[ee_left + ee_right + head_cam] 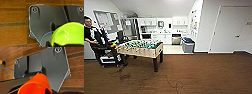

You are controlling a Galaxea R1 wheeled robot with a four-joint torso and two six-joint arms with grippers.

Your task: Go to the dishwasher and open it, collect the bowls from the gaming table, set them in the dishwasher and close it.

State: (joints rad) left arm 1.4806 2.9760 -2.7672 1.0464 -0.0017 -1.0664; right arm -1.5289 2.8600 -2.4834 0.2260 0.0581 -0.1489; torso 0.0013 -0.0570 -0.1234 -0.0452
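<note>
Clamped close under the left wrist camera, a pale green bowl (68,35) — glossy, hollow side up, rim pinched by a dark finger (49,44) of the left gripper (52,43), jaws shut on it. Seen large under the right wrist camera, an orange cup (35,84), mouth toward the lens, carried at the right gripper (47,91); cannot tell how those jaws stand. Beneath both, brown wood-look floor (12,25).

Further out in the head view, the same floor, with a dark cable (146,80) looping across it in front of the pale wood-coloured table-football table (141,48). Left of that table, a standing person (91,33) in dark clothes beside a low cart (107,58). Beyond the table-football table, a kitchenette at the back of the room: white cabinets (164,37) below and above, and the dishwasher (176,39) — steel-fronted, door shut — set into the base units, well to the right of the table and far behind it. Just right of the dishwasher, a grey bin (188,45) with a dark lid. Farther right again, a white door (231,27) in the side wall.
</note>
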